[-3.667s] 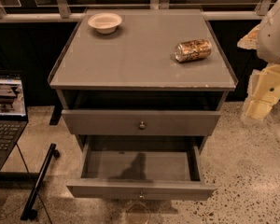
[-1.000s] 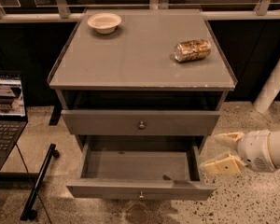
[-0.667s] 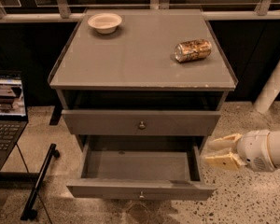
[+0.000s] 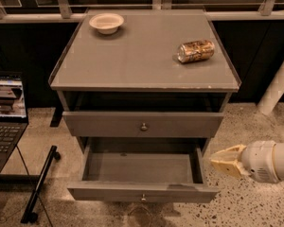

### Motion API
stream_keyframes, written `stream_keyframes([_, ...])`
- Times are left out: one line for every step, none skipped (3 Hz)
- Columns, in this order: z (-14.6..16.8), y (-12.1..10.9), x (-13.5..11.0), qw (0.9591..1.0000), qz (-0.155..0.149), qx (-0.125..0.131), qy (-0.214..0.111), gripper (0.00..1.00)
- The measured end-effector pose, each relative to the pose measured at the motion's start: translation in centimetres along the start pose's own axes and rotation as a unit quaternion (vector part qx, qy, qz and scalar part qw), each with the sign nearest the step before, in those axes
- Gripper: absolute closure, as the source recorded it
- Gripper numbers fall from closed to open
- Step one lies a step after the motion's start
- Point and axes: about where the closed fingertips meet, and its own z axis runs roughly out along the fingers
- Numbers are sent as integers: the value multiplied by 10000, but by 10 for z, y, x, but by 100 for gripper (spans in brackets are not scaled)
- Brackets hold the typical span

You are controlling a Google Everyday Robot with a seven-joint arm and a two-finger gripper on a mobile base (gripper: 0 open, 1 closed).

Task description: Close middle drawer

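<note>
Grey laminate fills your single camera view: the cabinet (image 4: 142,63) stands with a pale bowl (image 4: 106,22) at the back left of its top and a dented can (image 4: 195,50) lying on its side toward the right edge, the two well apart. Under the top, the upper drawer (image 4: 180,124) sits nearly flush. The middle drawer (image 4: 109,192) beneath it is pulled far out, its plain grey inside showing. Your gripper (image 4: 217,161) hangs just beside that drawer's right wall, pointing left and apart from it; the claw is pressed together. An open laptop (image 4: 7,108) glows at far left.
</note>
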Motion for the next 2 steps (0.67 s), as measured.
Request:
stream_keyframes([18, 20, 41, 9984, 465, 211, -242, 100])
stream_keyframes([50, 44, 104, 9909, 1213, 451, -370, 100])
